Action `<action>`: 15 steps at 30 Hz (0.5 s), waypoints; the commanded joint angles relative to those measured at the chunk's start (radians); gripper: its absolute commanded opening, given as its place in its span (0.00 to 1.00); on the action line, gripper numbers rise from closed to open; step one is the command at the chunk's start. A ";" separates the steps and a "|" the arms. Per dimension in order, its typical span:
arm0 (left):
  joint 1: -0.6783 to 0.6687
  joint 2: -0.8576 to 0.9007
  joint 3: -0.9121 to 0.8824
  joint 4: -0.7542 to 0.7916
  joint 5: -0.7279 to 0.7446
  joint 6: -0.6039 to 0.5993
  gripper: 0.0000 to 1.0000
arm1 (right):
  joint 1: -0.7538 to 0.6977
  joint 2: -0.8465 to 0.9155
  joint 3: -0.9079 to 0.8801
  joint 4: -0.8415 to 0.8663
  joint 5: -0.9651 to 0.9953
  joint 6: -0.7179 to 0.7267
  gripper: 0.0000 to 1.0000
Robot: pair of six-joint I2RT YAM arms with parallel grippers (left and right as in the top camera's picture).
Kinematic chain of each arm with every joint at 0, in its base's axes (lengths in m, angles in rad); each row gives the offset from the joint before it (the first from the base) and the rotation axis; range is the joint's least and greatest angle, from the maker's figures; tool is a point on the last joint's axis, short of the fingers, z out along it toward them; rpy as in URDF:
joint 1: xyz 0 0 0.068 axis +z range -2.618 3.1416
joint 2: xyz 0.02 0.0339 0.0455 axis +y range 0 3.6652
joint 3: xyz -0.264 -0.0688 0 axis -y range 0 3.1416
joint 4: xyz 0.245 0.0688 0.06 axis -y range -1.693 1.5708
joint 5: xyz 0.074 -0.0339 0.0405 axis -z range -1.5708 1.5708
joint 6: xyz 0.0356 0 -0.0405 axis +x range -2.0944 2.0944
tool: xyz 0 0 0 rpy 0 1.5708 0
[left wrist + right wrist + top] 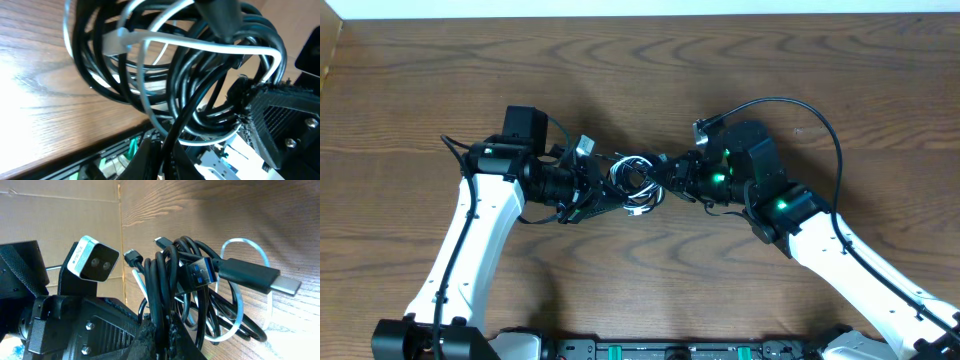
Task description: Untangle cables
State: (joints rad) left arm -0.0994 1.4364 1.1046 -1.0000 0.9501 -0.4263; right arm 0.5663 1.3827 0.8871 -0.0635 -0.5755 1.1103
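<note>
The cables (636, 180) form one small knot of black loops and a white strand at the table's middle, held off the wood between both grippers. My left gripper (603, 188) comes in from the left and is shut on a black cable (172, 132); its fingertips (150, 160) pinch that strand. The white cable (200, 46) arches over the black coils. My right gripper (672, 174) comes in from the right, shut on black cable strands (161, 295). A blue-tongued USB plug (200, 275) and a white loop (240, 242) stick out beside it.
The wooden table (640, 70) spreads all around the knot. A cardboard wall (60, 220) stands at the table's edge. The arms' mounting rail (660, 350) runs along the front edge. A thick black arm cable (820, 120) loops over the right wrist.
</note>
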 commanded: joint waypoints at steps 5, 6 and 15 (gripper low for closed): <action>-0.002 0.001 -0.005 -0.003 -0.118 0.002 0.08 | -0.004 -0.006 0.017 -0.175 0.190 -0.084 0.12; -0.002 0.001 -0.005 -0.003 -0.135 0.002 0.08 | -0.004 -0.006 0.017 -0.210 0.223 -0.107 0.16; -0.002 0.001 -0.005 0.044 -0.077 0.002 0.07 | -0.004 -0.006 0.017 -0.387 0.343 -0.154 0.57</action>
State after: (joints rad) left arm -0.1009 1.4364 1.1042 -0.9745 0.8280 -0.4267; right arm 0.5640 1.3827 0.8890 -0.4446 -0.2863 0.9970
